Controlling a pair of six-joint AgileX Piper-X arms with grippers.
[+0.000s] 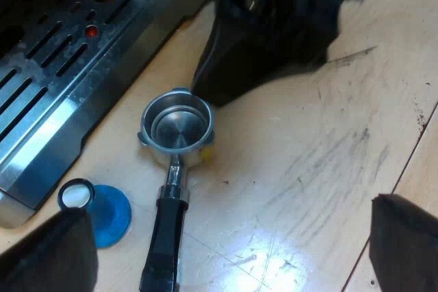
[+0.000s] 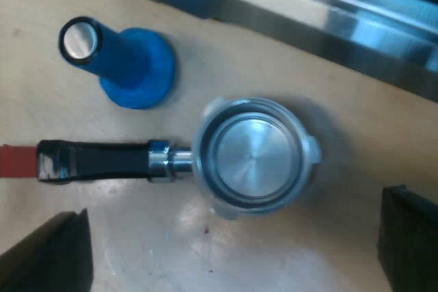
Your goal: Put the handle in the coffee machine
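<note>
Nearest, the left pincer [image 1: 226, 244] hangs open, its two matt black fingers [image 1: 55, 251] set wide apart above the desk [image 1: 321, 141], a pale wooden surface, glossy in patches and streaked with dark scuffs. The right pincer [image 2: 233, 244] is likewise spread wide, with blunt black fingers [image 2: 410, 237].

Just beyond both lies the round polished-steel holder [image 1: 176, 130] [image 2: 254, 156], loose and flat on the desk. Its cup faces mouth up, a smooth concentric basket inside and small lugs on the rim. A chrome collar joins the cup to a slim black handle [image 2: 102, 160], which finishes in a red end [image 2: 15, 161].

Beside the handle, not touching it, stands a blue plastic tamper [image 1: 102, 213] on its flared base, its narrow top ringed in black.

Farther off runs the brushed-steel espresso machine [image 2: 328, 11], with its slotted drip grate [image 1: 61, 80] and a small red dot; the holder lies near its front edge, apart from it. A black, blurred bulk [image 1: 267, 39] sits just past the cup.
</note>
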